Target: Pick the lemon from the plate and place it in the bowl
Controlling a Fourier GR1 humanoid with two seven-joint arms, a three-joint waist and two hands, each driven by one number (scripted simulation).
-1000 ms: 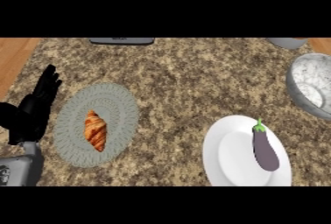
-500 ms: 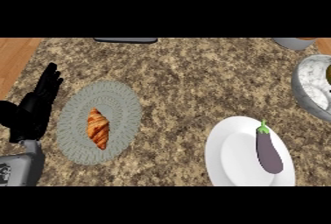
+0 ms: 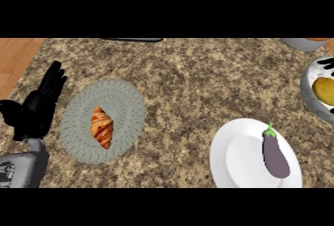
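Resting our left hand (image 3: 38, 108) open at nine o'clock, we see the lemon (image 3: 325, 89) in the bowl (image 3: 309, 90) at three; only our right hand's fingertips are in sight there.

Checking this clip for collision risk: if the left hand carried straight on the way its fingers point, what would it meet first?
The left hand rests open at the view's left, fingers pointing up and slightly right. That line runs over bare counter, passing left of the grey plate; the way looks free, though height is unclear.

You see a speckled, stone-like desk (image 3: 195, 84) with bare wood at ten o'clock, a smooth glossy white plate (image 3: 238, 159), a glossy purple eggplant (image 3: 275, 154), and a matt woven-looking grey plate (image 3: 127, 103).
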